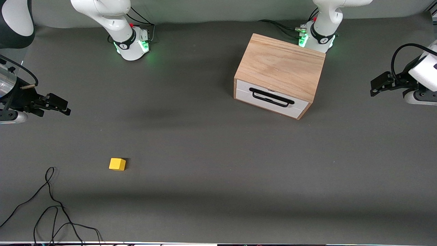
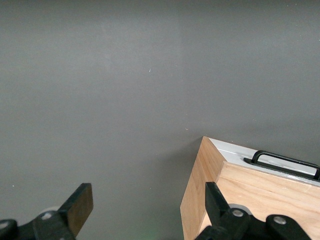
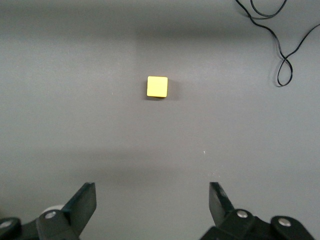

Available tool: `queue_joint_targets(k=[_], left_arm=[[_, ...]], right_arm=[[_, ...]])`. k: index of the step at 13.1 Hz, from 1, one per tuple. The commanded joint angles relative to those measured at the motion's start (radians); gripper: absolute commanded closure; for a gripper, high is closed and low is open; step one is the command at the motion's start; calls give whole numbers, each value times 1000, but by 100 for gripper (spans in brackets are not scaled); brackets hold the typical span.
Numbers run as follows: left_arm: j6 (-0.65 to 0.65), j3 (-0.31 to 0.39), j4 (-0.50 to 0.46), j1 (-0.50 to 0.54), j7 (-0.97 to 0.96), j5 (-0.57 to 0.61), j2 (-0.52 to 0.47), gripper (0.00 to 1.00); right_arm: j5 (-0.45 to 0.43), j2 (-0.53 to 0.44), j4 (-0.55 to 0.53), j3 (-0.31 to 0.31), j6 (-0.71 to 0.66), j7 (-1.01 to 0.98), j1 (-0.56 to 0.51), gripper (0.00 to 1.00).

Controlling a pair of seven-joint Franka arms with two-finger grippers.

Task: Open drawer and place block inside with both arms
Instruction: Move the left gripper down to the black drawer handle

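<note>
The light wooden box [image 1: 280,63] stands near the left arm's base. Its white-fronted drawer [image 1: 273,100] is shut, with the black wire handle [image 1: 271,96] facing the front camera. The yellow block [image 1: 117,164] lies on the grey table, nearer the front camera, toward the right arm's end. My left gripper [image 1: 375,87] is open and empty over the table's left-arm end, beside the box. The left wrist view shows it [image 2: 148,200] open, with the box corner [image 2: 200,200] and handle [image 2: 285,162]. My right gripper [image 1: 61,104] is open and empty. In the right wrist view it [image 3: 152,195] is apart from the block [image 3: 157,86].
A loose black cable [image 1: 51,205] lies on the table near the front edge at the right arm's end. It also shows in the right wrist view [image 3: 280,45]. The arms' green-lit bases [image 1: 133,44] stand along the table's back edge.
</note>
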Motion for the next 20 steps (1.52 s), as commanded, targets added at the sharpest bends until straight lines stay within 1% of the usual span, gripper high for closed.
queue_joint_targets(k=[1, 9, 11, 15, 17, 20], left_arm=[[-9, 0, 8, -4, -4, 12, 3, 0], [-10, 0, 8, -7, -13, 9, 3, 0], [-12, -18, 10, -13, -125, 2, 3, 0], [-12, -130, 15, -18, -410, 2, 12, 0], [-12, -191, 22, -19, -588, -4, 24, 0], [-12, -331, 47, -21, -951, -2, 67, 0]], right_arm=[[-19, 1, 16, -3, -23, -3, 10, 0], [-22, 4, 16, -3, -28, -8, 9, 0], [-24, 5, 16, -3, -27, -8, 10, 0], [-24, 7, 16, -3, -20, -10, 10, 0], [-24, 8, 16, -3, -17, -8, 10, 0], [-24, 19, 19, -3, -13, -10, 8, 0]])
